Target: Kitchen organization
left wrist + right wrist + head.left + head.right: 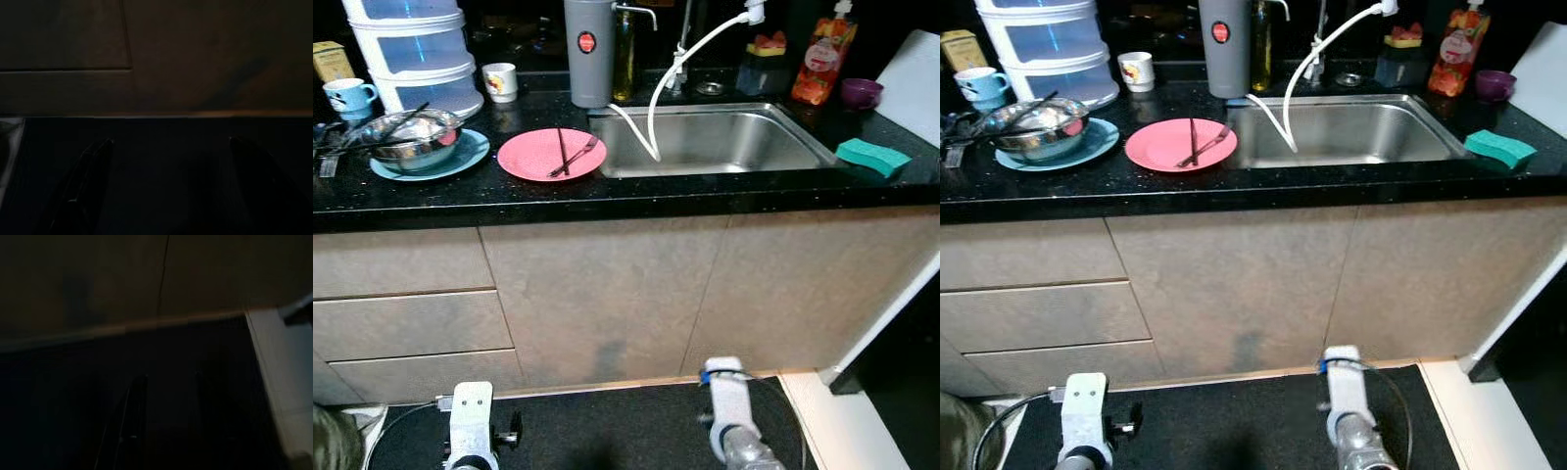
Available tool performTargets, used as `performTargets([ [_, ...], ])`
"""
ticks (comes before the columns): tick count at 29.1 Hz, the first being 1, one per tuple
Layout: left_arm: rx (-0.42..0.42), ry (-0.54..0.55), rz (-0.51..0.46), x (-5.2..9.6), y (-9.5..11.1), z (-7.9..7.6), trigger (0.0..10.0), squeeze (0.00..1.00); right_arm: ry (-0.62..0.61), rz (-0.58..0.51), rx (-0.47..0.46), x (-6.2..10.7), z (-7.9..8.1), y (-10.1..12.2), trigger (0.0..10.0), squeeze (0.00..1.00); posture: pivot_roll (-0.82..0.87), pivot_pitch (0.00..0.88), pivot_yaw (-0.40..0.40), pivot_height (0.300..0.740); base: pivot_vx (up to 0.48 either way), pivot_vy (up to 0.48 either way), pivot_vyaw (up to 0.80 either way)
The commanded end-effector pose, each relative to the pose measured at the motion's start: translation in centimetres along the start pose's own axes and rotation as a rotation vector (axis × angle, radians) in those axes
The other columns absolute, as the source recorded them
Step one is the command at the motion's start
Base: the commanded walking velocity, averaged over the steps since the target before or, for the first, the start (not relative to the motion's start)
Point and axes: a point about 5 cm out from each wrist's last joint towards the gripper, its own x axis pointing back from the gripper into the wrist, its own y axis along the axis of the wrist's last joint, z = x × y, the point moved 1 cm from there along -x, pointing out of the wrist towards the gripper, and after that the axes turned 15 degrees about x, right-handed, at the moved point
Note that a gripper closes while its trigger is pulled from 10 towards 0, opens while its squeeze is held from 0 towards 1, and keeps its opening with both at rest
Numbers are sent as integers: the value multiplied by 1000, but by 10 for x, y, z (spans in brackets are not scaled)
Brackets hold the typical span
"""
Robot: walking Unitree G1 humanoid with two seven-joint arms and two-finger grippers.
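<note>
A black counter (pixel 636 192) runs across in front of me. On it a pink plate (pixel 551 154) carries a fork and dark chopsticks. Left of it, a steel bowl (pixel 411 137) with utensils sits on a blue plate (pixel 470 157). The steel sink (pixel 715 142) is at the centre right, and a white hose hangs into it. A green sponge (pixel 872 156) lies on the counter's right end. Both arms hang low by the cabinet doors, far below the counter. My left gripper (pixel 171 141) and right gripper (pixel 170 376) are open, with nothing between the fingers, above a dark floor mat.
A grey jug (pixel 589 49), an oil bottle, a white mug (pixel 500 81), a blue mug (pixel 350 95) and stacked clear containers (pixel 411 49) line the back. A soap pouch (pixel 822 49) and purple cup (pixel 861 92) stand behind the sink. Beige drawers and doors (pixel 607 294) face me.
</note>
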Motion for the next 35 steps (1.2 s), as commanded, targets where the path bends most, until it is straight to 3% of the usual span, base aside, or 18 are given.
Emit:
performTargets([
  [1, 44, -51, -24, -1, 4, -10, 10000, 0, 15, -81, -69, 0, 1, 10, 10000, 0, 135, 109, 16, 740, 0, 0, 0],
  [6, 10, -113, -34, -2, 6, -21, 10000, 0, 50, -135, -84, -1, 4, 20, 10000, 0, 119, 105, 11, 740, 0, 0, 0],
  [12, -30, -128, -71, -2, 9, -24, 10000, 0, 68, -119, -70, -2, 5, 19, 10000, 0, 111, 102, 4, 740, 0, 0, 0],
  [18, -39, -76, -111, -2, 19, -12, 10000, 0, 129, -90, -41, -2, 12, 15, 10000, 0, 116, 96, -11, 740, 0, 0, 0],
  [27, -19, -47, -235, 3, 49, 4, 10000, 0, 73, -150, -100, -7, 3, 31, 10000, 0, 134, 90, -10, 740, 0, 0, 0],
  [35, -37, -89, -299, 8, 62, -11, 10000, 0, 121, -217, -114, -9, 7, 46, 10000, 0, 135, 87, -10, 740, 0, 0, 0],
])
